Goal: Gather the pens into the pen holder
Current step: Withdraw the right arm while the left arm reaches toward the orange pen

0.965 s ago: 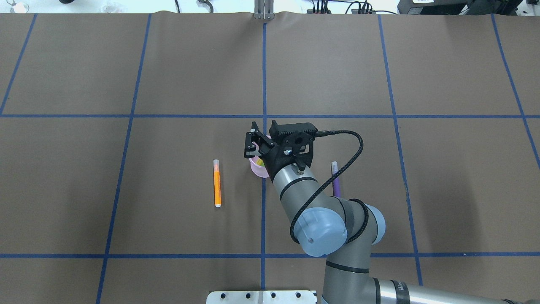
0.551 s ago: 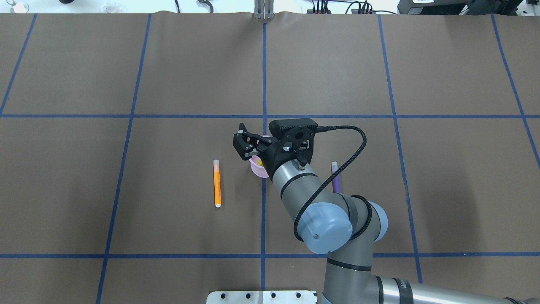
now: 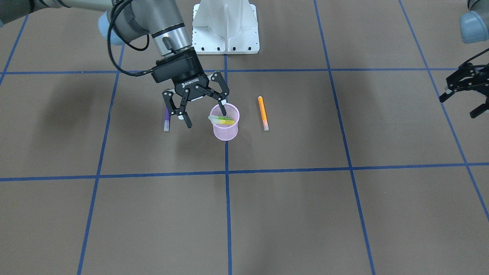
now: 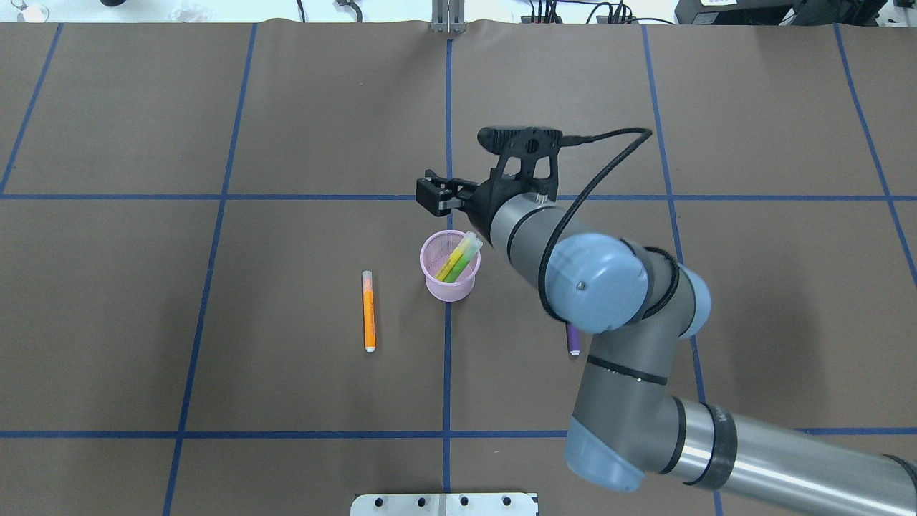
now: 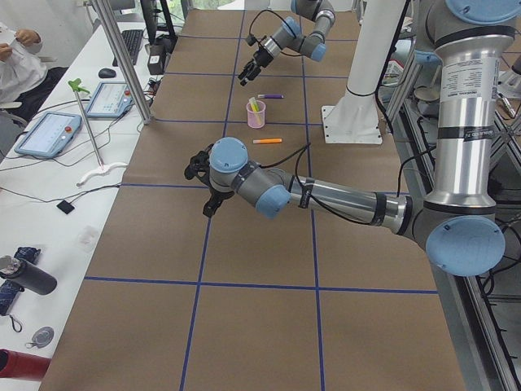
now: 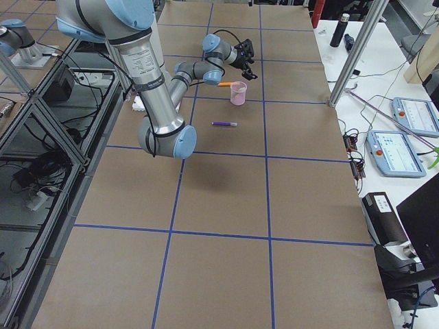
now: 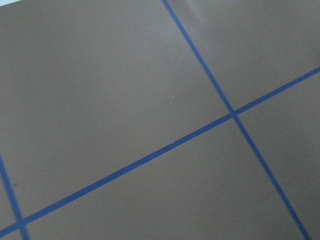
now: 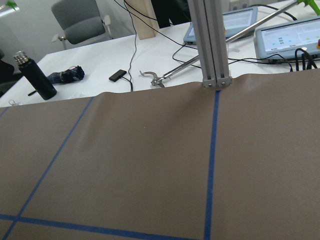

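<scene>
The pink mesh pen holder [image 4: 449, 276] [image 3: 225, 128] stands near the table's middle with a yellow and a green pen [image 4: 458, 258] leaning inside. An orange pen [image 4: 368, 312] [image 3: 263, 113] lies on the table at its left in the overhead view. A purple pen [image 3: 166, 118] lies on its other side, mostly hidden under my right arm in the overhead view [image 4: 573, 342]. My right gripper [image 3: 204, 115] [image 4: 428, 195] is open and empty, raised just beyond the holder's rim. My left gripper [image 3: 460, 105] is open and empty, far off to the side.
Brown paper with blue tape lines covers the table. The white robot base [image 3: 225, 26] is at the robot's side. An aluminium post [image 4: 448, 21] stands at the far edge. Desks with tablets and bottles lie beyond it.
My right gripper has lifted off the pen holder and swung toward the far side, uncovering the yellow and green pens inside. The orange and purple pens have not moved.
</scene>
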{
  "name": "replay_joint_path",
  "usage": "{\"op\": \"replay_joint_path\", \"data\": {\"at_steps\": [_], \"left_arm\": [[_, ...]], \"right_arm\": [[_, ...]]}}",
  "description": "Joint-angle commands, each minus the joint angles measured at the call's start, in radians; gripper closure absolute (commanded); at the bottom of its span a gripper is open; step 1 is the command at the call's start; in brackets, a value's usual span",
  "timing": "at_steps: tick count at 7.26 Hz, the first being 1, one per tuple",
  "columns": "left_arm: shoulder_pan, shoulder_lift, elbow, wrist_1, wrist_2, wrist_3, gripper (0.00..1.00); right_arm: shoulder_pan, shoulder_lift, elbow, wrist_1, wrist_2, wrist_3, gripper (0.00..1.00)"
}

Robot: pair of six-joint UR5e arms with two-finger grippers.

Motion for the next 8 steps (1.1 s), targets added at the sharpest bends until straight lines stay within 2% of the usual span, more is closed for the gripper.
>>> {"op": "replay_joint_path", "data": {"at_steps": [1,3,4,5,6,7,8], "left_arm": [[0.179,-0.093,-0.007,0.004,0.085,-0.336,0.0],[0.361,-0.147,-0.005,0.009,0.29,-0.526,0.0],[0.438,-0.173,0.001,0.024,0.368,-0.58,0.0],[0.482,-0.237,0.001,0.118,0.384,-0.608,0.0],[0.54,-0.306,0.003,0.215,0.444,-0.648,0.0],[0.628,-0.359,0.015,0.246,0.52,-0.71,0.0],[0.67,-0.418,0.064,0.246,0.536,-0.776,0.0]], "right_arm": [[0.239,-0.047,0.01,-0.051,0.409,-0.103,0.02],[0.42,-0.137,0.003,-0.084,0.677,-0.29,0.02],[0.475,-0.162,0.004,-0.141,0.742,-0.375,0.01],[0.515,-0.184,0.001,-0.207,0.789,-0.432,0.01],[0.543,-0.187,0.003,-0.265,0.816,-0.507,0.01],[0.569,-0.216,0.004,-0.296,0.83,-0.582,0.01],[0.607,-0.228,0.0,-0.334,0.862,-0.657,0.0]]}}
